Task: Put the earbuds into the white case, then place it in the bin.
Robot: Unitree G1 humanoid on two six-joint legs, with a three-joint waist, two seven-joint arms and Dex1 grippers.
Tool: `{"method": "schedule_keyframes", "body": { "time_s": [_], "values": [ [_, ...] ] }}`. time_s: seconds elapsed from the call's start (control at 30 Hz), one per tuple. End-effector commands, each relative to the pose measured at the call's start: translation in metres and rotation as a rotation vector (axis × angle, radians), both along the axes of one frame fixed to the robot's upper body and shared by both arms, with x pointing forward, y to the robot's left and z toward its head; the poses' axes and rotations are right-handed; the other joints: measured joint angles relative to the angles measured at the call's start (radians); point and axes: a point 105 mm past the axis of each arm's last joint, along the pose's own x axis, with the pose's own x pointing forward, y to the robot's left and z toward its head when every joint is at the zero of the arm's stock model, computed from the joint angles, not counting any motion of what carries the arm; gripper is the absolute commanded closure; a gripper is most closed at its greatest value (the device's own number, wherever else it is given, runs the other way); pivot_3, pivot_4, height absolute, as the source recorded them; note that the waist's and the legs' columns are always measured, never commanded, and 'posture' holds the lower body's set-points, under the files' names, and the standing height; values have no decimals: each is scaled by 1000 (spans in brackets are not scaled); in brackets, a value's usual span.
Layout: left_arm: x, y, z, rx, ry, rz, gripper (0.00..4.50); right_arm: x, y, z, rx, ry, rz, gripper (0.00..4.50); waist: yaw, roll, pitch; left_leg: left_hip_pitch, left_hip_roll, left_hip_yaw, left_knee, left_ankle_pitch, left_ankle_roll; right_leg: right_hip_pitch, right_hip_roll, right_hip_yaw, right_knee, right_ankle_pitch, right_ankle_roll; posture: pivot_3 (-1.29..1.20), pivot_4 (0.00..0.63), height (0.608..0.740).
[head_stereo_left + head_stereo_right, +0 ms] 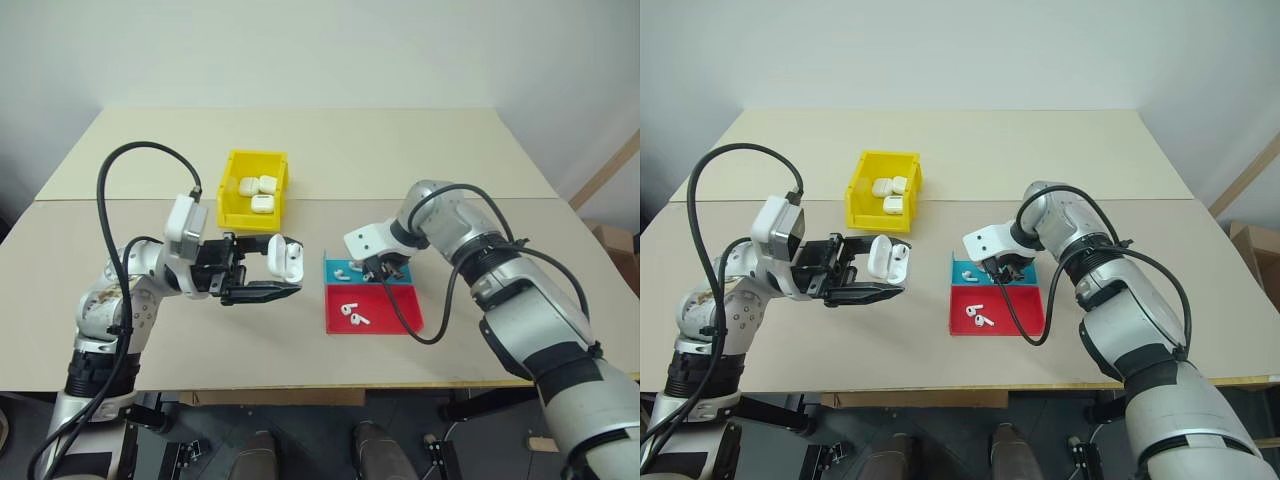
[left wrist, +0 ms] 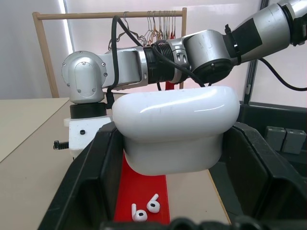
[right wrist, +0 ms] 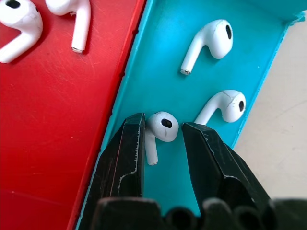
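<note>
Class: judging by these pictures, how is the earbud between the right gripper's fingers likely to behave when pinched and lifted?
The earbud looks glossy and rounded, so it may slip from the right gripper. Being tiny, it is probably light. Its stem may let it pivot.

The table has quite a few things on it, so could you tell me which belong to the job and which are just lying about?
Part of the job:
- white case, held open in the left gripper
- earbud between the right gripper's fingers, in the blue half of the tray
- two more earbuds beside it
- yellow bin
- tray

Lying about:
- three cases already in the bin
- pair of earbuds on the red half
</note>
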Motion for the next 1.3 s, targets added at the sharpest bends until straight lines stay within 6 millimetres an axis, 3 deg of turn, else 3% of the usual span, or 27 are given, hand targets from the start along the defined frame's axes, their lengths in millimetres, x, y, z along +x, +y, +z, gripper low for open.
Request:
{"method": "schedule_keyframes", "body": {
  "time_s": [0.03, 0.13, 0.3, 0.53, 0.67, 0.77, 0.93, 1.07, 1.17, 1.3],
  "values": [
    [-5, 2, 9, 1, -61, 6, 1709, 0, 2, 3, 1, -13, 21, 2916, 0, 0, 0, 0, 0, 0, 0, 0, 0, 0, 0, 0, 0, 0, 0, 0, 150, 740],
    [-5, 2, 10, 2, -63, 9, 1709, -2, 2, 0, -10, 1, 31, 2916, -1, 0, 0, 1, 0, 0, 0, 0, 0, 1, 0, 0, 1, 0, 0, 0, 150, 740],
    [-6, 3, 11, 4, -65, 15, 1709, -2, 4, -1, 9, 8, 23, 3873, -1, 0, 0, 2, 0, 0, 0, 0, 0, 1, 0, 0, 1, 0, 0, 0, 150, 740],
    [-4, 0, 13, 3, -64, 6, 1709, -1, -1, 25, 189, 30, -88, 3873, 0, 0, 0, 1, 0, 0, 0, 0, 0, 0, 0, 0, 1, 0, 0, 0, 150, 740],
    [-2, -1, 16, -9, -61, -7, 1709, -11, -8, 65, 477, 94, -195, 3873, 6, 0, 0, -2, 0, -1, 0, 0, 0, 0, 0, -1, 2, 0, 0, 0, 150, 740],
    [-1, 0, 17, -12, -60, -12, 1709, -23, -13, 82, 628, 131, -240, 3873, 8, 0, 0, -1, 0, -1, 0, 0, 0, 0, 0, -1, 1, 0, 0, 0, 150, 740],
    [6, -2, 22, -31, -51, -30, 1709, -55, -11, 132, 1173, 176, -282, 3873, 11, 0, 0, -1, 0, -2, 0, 0, 0, 1, 0, -1, 0, 0, 0, 0, 150, 740],
    [10, -4, 25, -36, -49, -53, 1709, -85, -2, 158, 1481, 246, -242, 3873, 7, 0, 0, -1, 0, -2, 0, 0, 0, 0, 0, -1, 2, 0, 0, 0, 150, 740],
    [12, -6, 27, -39, -49, -69, 1709, -104, 7, 167, 1582, 281, -191, 3873, 9, 0, 0, -1, 0, -3, 0, 0, 0, 0, 0, -1, 2, 0, 0, 0, 150, 740],
    [15, -11, 29, -45, -52, -84, 1709, -121, 30, 166, 1594, 295, -162, 3873, 9, 0, 0, -1, -1, -3, 0, 0, 0, 0, 0, -1, 1, 0, 0, 0, 150, 740]
  ]
}}
